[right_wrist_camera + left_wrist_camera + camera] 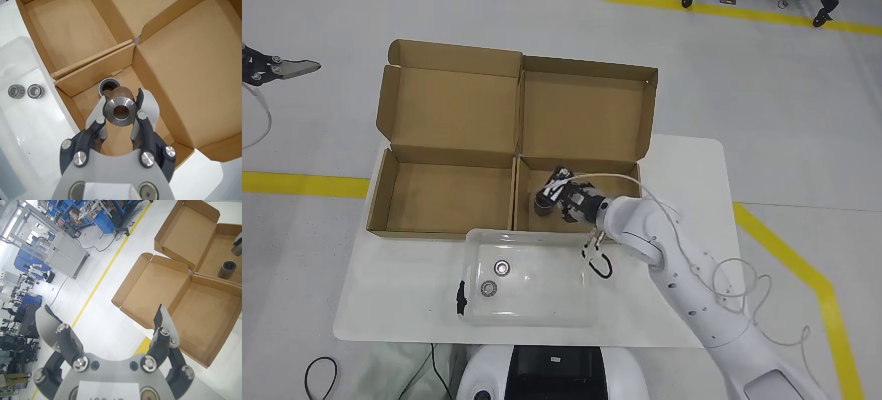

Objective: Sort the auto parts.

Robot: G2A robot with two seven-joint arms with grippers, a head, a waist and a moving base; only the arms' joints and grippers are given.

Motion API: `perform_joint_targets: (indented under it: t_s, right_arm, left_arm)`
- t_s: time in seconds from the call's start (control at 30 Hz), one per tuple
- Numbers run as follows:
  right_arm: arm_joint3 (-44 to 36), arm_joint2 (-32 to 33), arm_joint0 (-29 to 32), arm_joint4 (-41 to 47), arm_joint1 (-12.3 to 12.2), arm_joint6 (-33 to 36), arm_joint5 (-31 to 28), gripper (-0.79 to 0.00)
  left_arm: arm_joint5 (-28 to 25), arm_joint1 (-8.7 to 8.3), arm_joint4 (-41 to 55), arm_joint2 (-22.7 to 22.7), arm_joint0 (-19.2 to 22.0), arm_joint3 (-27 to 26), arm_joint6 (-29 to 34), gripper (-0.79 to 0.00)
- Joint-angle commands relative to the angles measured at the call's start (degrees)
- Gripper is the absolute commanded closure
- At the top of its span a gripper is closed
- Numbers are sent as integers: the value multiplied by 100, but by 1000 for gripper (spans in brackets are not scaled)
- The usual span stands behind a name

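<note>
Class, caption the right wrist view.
Right gripper holds a steel sleeve over the cardboard box containing a second sleeve.

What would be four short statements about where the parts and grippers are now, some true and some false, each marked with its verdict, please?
1. The right gripper is shut on a metal sleeve. True.
2. Both cardboard boxes hold parts. False: one standing sleeve is in the right box, and the left box holds none.
3. Two bearings lie in the clear tray. True.
4. The left gripper hangs shut over the tray. False: its fingers are open, and it is out over the floor beside the table.
</note>
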State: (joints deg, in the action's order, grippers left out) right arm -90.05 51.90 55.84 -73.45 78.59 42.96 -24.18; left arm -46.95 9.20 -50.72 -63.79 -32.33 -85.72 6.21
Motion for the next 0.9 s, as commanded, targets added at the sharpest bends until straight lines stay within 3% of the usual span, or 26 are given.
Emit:
perform_joint_targets:
  t_s: [0.0,0.43,0.87]
  right_arm:
    - [53,6,29,43,-1,74,50,0]
    - [553,-212,-219,336,90,952,410,0]
    - [1571,-649,-844,575,318,1075,611,0]
  left_arm:
    - [0,0,0,0,0,0,0,-785]
    - [0,0,0,0,0,0,0,-785]
    - [0,0,0,0,0,0,0,-785]
